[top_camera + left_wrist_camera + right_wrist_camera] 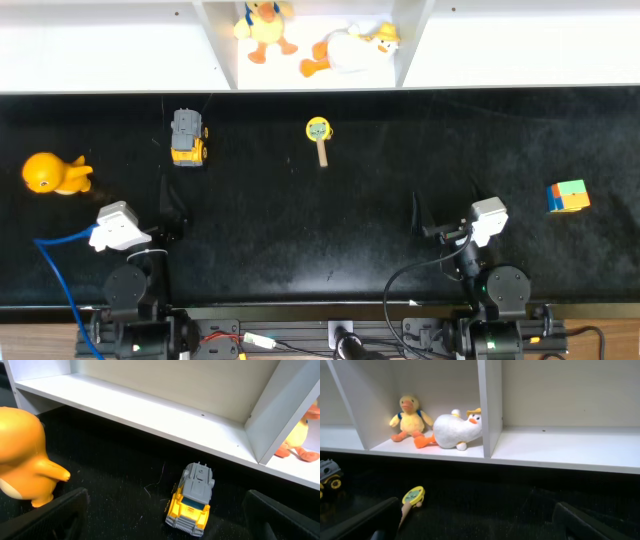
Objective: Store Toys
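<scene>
Several toys lie on the black table [300, 250]: an orange duck [52, 174] at the far left, a grey and yellow truck [188, 136], a small round yellow-green rattle [319, 135] on a stick, and a multicoloured cube [567, 196] at the right. A yellow duck plush [265, 25] and a white goose plush [350, 48] sit in the middle shelf compartment. My left gripper [170, 212] stands open near the front, facing the truck [192, 497] and orange duck [22, 457]. The right gripper [420, 215] is open too, facing bare table to the right of the rattle [412, 497], with nothing between its fingers [365, 522].
The white shelf unit [120, 60] runs along the table's back edge, its side compartments bare beside the dividers [490, 407]. A blue cable [60, 275] loops by the left arm's base.
</scene>
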Controlling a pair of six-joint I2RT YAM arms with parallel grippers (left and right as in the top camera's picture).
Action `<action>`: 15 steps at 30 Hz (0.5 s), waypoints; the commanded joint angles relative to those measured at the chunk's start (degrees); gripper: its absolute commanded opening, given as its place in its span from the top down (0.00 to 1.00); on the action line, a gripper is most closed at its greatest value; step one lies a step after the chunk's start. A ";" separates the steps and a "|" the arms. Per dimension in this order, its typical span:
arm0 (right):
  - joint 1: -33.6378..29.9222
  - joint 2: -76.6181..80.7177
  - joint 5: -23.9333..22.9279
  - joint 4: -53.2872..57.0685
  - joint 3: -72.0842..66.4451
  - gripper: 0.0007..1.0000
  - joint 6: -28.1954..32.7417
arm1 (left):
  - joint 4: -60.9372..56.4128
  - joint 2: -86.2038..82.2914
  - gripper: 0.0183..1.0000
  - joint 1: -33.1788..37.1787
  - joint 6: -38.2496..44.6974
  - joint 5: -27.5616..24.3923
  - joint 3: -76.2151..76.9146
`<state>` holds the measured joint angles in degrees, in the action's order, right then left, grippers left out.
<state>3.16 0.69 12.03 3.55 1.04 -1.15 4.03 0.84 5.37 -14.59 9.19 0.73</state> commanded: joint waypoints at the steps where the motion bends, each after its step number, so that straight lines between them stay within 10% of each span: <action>1: 0.42 -0.48 -0.02 -0.39 -0.79 0.00 -0.15 | -0.15 -0.68 0.00 0.42 1.27 -0.15 -0.28; 15: 0.42 -0.48 -0.02 -0.39 -0.79 0.00 -0.15 | 1.46 -0.22 0.00 0.42 -2.21 -6.93 5.49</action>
<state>3.16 0.69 12.05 3.57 1.04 -1.13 3.20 0.80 5.37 -15.09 3.60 1.91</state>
